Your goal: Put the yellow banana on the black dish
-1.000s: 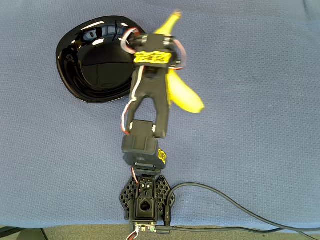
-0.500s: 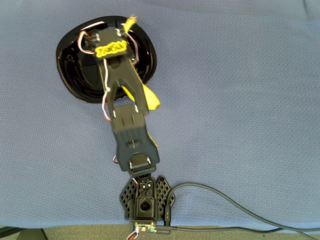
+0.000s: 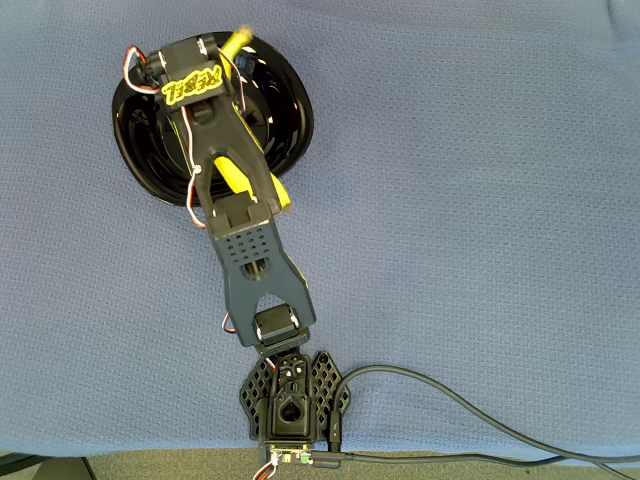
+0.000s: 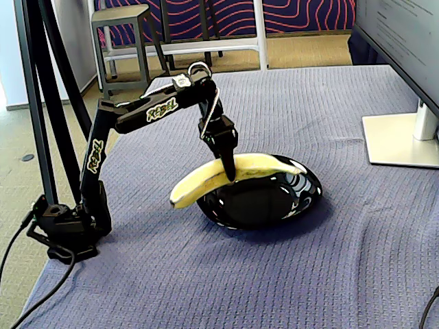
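My end effector [image 4: 227, 166] is clamped around the middle of the curved bright yellow banana [image 4: 233, 172]. I hold it level over the glossy black shallow dish [image 4: 274, 202]. One end juts past the rim.

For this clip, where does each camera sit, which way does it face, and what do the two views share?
Overhead view: sits above the table looking straight down at the blue cloth; the arm's base lies at the bottom edge, and the arm reaches up the picture over the black dish.
Fixed view: stands low beside the table, looking across it; the whole arm shows from the side, base at left.
Shared: the end effector shut on the yellow banana, held over the dish, one end past its rim; the banana peeks from under the arm.
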You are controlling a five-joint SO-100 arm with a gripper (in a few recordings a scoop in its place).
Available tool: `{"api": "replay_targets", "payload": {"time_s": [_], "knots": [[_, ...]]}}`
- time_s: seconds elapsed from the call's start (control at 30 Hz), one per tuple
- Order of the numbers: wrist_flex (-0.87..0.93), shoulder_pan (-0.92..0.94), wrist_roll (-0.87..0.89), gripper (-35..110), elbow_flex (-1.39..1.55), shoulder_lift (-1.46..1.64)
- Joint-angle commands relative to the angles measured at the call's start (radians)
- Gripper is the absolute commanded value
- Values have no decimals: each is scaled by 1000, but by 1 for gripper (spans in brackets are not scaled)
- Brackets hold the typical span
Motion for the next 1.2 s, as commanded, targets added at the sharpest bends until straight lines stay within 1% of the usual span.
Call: {"api": "replay_targets", "payload": {"time_s": [0.0,0.43,0.9,0.93,1.03,1.17], "knots": [[40,-14,12,0,-173,-21],[74,-18,29,0,-365,-216],[51,-9,18,0,-364,-287],[49,-9,11,2,-364,-285],[49,-15,-6,14,-364,-284],[51,-21,-20,17,-356,-281]]}}
